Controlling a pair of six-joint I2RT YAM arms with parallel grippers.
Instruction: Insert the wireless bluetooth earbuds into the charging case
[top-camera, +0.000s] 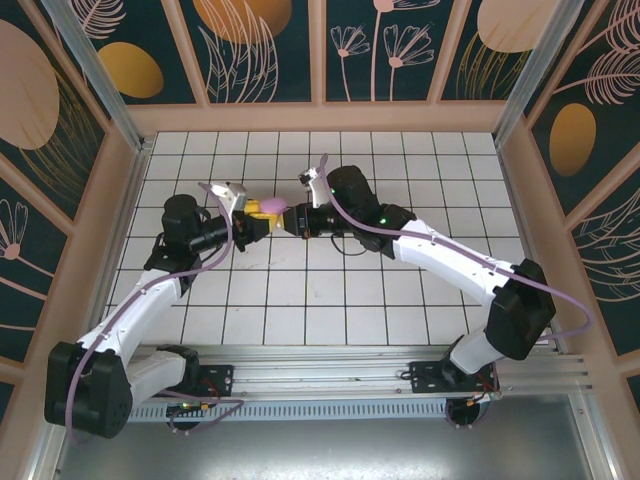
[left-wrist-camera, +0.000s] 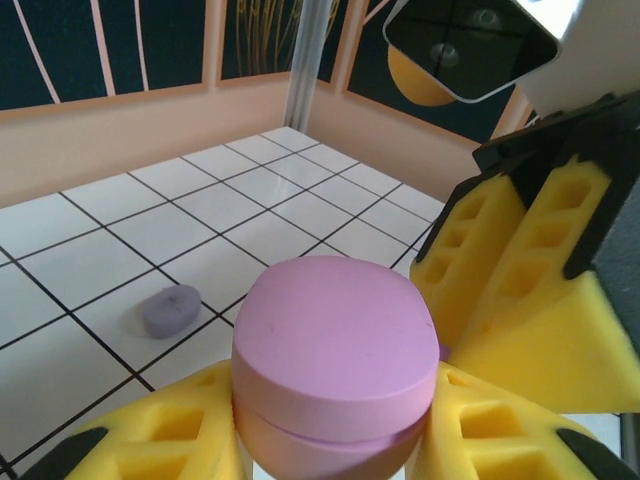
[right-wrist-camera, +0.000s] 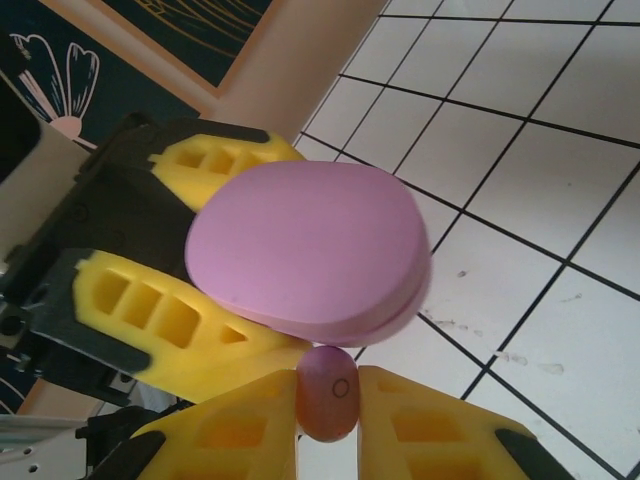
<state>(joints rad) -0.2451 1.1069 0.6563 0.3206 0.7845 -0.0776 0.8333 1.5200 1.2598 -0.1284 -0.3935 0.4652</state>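
A: Right, right gripper (right-wrist-camera: 327, 405) first. Jaws?
B: Clamped on a pinkish earbud (right-wrist-camera: 325, 385), pinched at the very fingertips.
A: Left gripper (left-wrist-camera: 335, 435)?
B: Closed on the pink case (left-wrist-camera: 335, 330), a yellow pad on either side. Lid looks down.
A: Bud against case?
B: Bud sits just at the case's rim. Contact: cannot tell. Grippers nose to nose over the middle of the tiled table (top-camera: 300, 300).
A: Anything loose?
B: One lavender earbud (left-wrist-camera: 170, 310), lying on a tile, apart from the case.
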